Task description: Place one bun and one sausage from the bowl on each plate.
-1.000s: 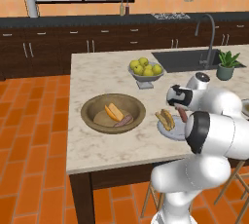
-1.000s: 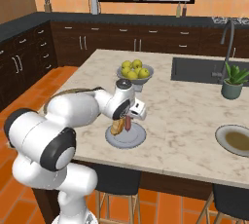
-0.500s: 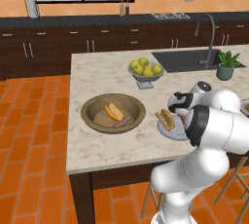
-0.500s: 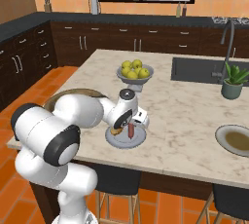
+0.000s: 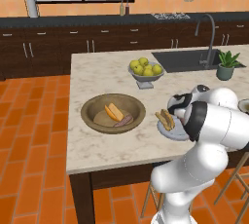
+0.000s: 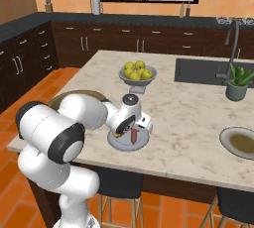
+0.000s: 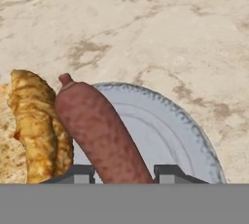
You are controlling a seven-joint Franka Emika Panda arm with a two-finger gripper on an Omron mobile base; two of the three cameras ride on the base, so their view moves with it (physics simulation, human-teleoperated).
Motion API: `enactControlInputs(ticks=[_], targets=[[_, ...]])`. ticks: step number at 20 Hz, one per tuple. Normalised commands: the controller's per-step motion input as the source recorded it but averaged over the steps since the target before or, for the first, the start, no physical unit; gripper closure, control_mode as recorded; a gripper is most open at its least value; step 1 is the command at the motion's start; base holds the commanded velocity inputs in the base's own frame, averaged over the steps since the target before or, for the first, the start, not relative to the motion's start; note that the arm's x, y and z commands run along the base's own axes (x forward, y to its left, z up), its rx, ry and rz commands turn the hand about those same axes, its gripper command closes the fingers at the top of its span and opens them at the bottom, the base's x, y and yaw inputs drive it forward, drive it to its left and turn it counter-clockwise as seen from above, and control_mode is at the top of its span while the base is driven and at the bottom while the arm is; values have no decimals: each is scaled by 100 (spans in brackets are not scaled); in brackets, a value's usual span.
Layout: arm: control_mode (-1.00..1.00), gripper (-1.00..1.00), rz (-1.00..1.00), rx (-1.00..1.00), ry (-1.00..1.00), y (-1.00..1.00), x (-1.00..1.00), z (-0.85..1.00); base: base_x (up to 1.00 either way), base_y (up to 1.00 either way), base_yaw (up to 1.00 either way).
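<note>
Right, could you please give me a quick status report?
Gripper shut on sausage over grey plate. Bun already on it. Wooden bowl holds another bun and sausage. Nothing in the way.

Glossy white, rounded arm (image 5: 214,125) of bulbous shell segments, split by dark charcoal joint bands. Thick curved white column below, smooth and plain, without cables, screws or markings to make out. Small white boxy block beside the wrist. Claw (image 7: 122,173) with two small dark grey finger tips (image 7: 78,173), squared at their tops.
</note>
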Motion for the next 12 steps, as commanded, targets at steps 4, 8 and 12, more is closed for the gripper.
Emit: enactControlInputs(ticks=[4, 8, 12], targets=[[-100, 100, 0, 0, 0, 0, 0, 0, 0, 0, 0], [-100, -100, 0, 0, 0, 0, 0, 0, 0, 0, 0], [-100, -100, 0, 0, 0, 0, 0, 0, 0, 0, 0]])
